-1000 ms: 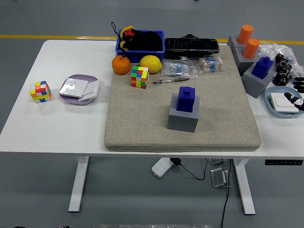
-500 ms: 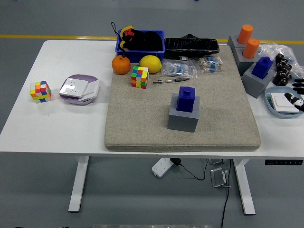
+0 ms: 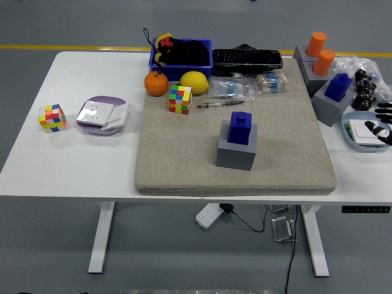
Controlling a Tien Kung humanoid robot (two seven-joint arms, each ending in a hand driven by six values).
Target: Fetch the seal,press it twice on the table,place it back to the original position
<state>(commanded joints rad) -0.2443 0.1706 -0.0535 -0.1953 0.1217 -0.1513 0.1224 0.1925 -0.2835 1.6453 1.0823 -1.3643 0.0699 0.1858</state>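
A dark blue seal (image 3: 239,127) stands upright in its grey block holder (image 3: 236,153) in the middle of the beige felt mat (image 3: 177,159). No hand touches it. Only the black fingers of my right hand (image 3: 382,121) show, at the right edge of the picture. They hover spread over the light blue dish (image 3: 354,139), far to the right of the seal, and hold nothing. My left arm is out of view.
On the right stand another blue seal (image 3: 337,86) and two orange seals (image 3: 320,52) in grey holders. A pen (image 3: 219,104), a colour cube (image 3: 180,99), a lemon (image 3: 194,82), an orange (image 3: 156,84) and a blue bin (image 3: 181,54) lie behind the seal. A second cube (image 3: 52,117) and a purple-rimmed box (image 3: 101,114) sit at the left.
My right hand's fingers have hardly moved at the right edge of the picture. Everything on the table has stayed where it was.
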